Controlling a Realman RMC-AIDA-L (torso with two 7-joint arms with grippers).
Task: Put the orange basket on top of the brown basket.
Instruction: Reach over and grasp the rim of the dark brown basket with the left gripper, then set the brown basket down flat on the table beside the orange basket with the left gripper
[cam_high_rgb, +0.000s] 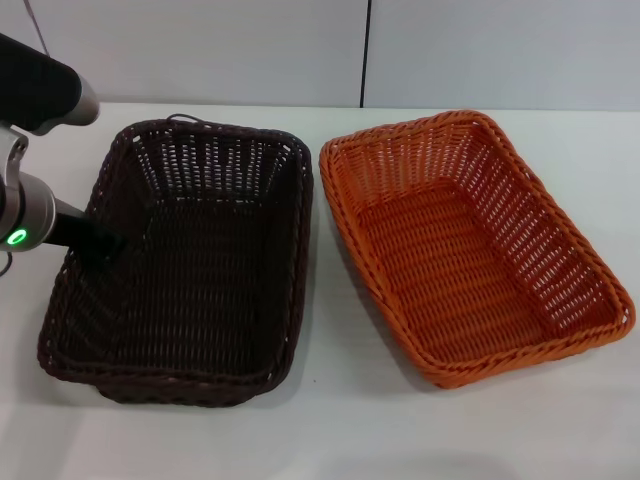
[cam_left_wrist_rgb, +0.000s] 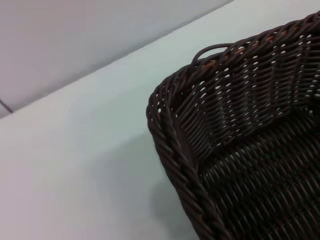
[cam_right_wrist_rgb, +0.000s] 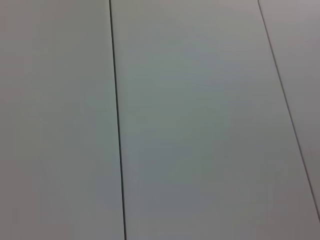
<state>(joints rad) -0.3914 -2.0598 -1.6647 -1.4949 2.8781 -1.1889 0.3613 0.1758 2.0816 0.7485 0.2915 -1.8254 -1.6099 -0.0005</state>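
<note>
The brown basket (cam_high_rgb: 190, 270) stands on the left half of the white table. The orange basket (cam_high_rgb: 470, 250) stands beside it on the right, a little apart and turned at a slight angle. Both are empty. My left gripper (cam_high_rgb: 100, 245) is at the brown basket's left rim, its dark tip hard to tell from the dark weave. The left wrist view shows a corner of the brown basket (cam_left_wrist_rgb: 240, 150) from close by. My right gripper is out of view, and the right wrist view shows only pale panels.
The white table (cam_high_rgb: 320, 430) runs under both baskets, with a narrow bare strip between them. A pale wall with a dark vertical seam (cam_high_rgb: 365, 50) stands behind the table's far edge.
</note>
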